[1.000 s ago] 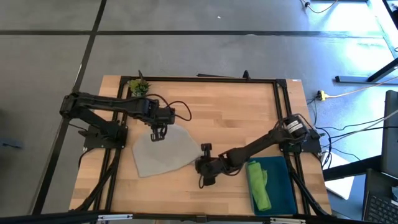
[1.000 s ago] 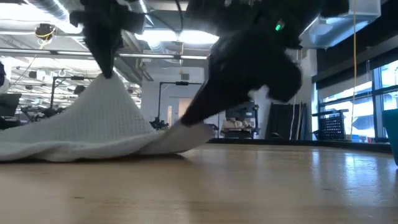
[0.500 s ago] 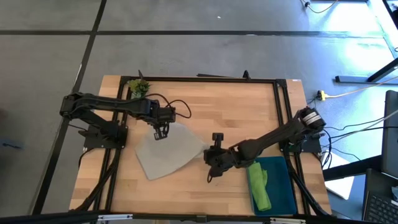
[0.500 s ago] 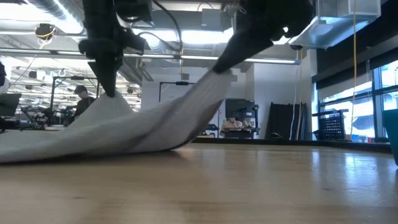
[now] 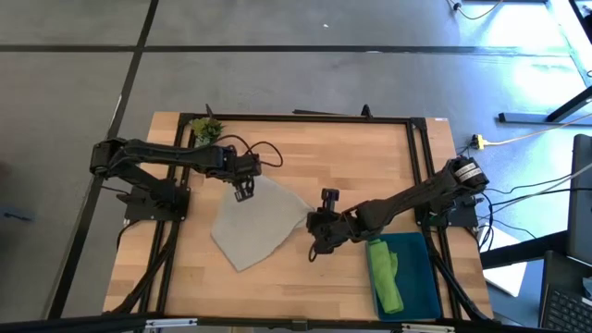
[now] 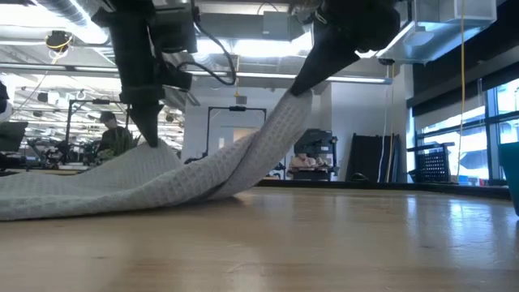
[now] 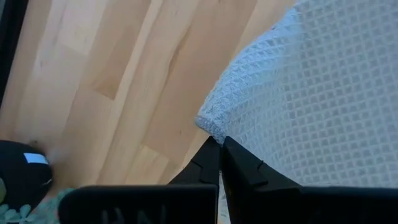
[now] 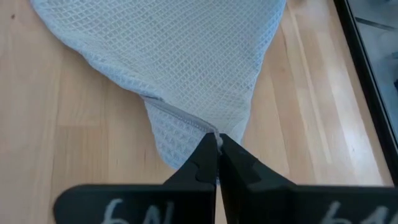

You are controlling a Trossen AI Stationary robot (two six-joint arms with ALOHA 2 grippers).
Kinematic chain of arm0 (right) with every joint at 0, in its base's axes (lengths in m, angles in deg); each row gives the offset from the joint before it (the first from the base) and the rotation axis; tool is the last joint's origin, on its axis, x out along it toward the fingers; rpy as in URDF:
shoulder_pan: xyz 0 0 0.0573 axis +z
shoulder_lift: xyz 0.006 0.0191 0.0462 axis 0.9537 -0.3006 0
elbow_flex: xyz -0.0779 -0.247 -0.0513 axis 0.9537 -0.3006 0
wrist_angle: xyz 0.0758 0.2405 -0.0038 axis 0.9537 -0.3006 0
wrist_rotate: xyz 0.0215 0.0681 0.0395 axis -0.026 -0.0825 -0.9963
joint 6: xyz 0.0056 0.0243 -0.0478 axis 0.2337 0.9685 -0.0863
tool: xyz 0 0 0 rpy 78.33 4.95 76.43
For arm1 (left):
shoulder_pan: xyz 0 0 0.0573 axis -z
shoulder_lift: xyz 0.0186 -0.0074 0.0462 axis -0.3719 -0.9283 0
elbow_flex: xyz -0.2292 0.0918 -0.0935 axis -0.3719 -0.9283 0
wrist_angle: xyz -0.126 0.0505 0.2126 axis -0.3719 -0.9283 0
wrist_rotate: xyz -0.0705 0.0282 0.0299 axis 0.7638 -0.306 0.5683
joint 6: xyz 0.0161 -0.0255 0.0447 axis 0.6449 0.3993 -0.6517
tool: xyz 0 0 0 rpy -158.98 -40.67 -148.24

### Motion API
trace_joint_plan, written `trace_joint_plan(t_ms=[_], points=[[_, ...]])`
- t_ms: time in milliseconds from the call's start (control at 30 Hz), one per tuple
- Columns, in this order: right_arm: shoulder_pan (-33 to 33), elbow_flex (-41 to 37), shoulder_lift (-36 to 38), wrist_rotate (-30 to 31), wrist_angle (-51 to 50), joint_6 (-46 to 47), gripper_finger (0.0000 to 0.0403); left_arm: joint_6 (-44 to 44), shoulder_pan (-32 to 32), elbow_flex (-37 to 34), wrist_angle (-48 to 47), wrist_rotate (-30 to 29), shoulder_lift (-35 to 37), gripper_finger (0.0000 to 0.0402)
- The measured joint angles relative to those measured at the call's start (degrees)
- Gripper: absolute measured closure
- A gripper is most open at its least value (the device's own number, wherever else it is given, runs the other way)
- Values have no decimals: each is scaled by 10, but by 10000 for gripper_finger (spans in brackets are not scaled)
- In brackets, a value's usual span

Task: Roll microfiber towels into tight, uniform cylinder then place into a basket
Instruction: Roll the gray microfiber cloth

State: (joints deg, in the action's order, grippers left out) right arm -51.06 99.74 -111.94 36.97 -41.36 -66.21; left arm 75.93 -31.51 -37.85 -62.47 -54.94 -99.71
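Observation:
The pale grey-beige microfiber towel [image 5: 257, 225] lies spread on the wooden table, with two of its corners raised. My left gripper [image 5: 242, 191] is shut on its far-left corner, low over the table. My right gripper [image 5: 314, 229] is shut on its right corner and holds it higher [image 6: 298, 91]. The towel's near part [image 6: 73, 199] rests on the table. The lime green towel [image 5: 385, 274] lies in the teal basket [image 5: 421, 277] at the near right. My left gripper pinches the towel's far-left corner [image 7: 209, 126] between its two shut fingers, coming steeply from above. That corner stands a little above the table, and the cloth slopes away from it. My right gripper pinches the towel's right corner at its hemmed edge [image 8: 205, 129] between its two fingers, slanting down from the table's right. The corner is lifted clear, and the cloth hangs from it in a slope down to the table [image 6: 243, 174].
A small green plant sprig [image 5: 205, 128] sits at the far left corner. A black frame [image 5: 418, 157] runs around the table. Bare wood lies at the far middle and near left.
My left gripper has sunk toward the table with its corner. My right gripper has risen and gone toward the far right, lifting its corner clear. The towel has been drawn toward the right, its near part staying on the table.

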Motion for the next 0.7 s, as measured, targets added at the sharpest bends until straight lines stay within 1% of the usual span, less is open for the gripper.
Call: trace_joint_plan(t_ms=[167, 267, 367, 600, 700], points=[[0, 0, 0, 0, 1, -1, 398, 0, -8, -15, 14, -1, 0, 400], [0, 0, 0, 0, 1, -2, 398, 0, -12, -19, 14, -1, 0, 389], [0, 0, 0, 0, 1, -2, 398, -3, -12, -19, 14, -1, 0, 369], [0, 0, 0, -1, 2, -2, 398, -18, -12, -19, 29, -1, 0, 308], [0, 0, 0, -1, 2, -2, 398, -19, -12, -19, 37, -10, 0, 294]])
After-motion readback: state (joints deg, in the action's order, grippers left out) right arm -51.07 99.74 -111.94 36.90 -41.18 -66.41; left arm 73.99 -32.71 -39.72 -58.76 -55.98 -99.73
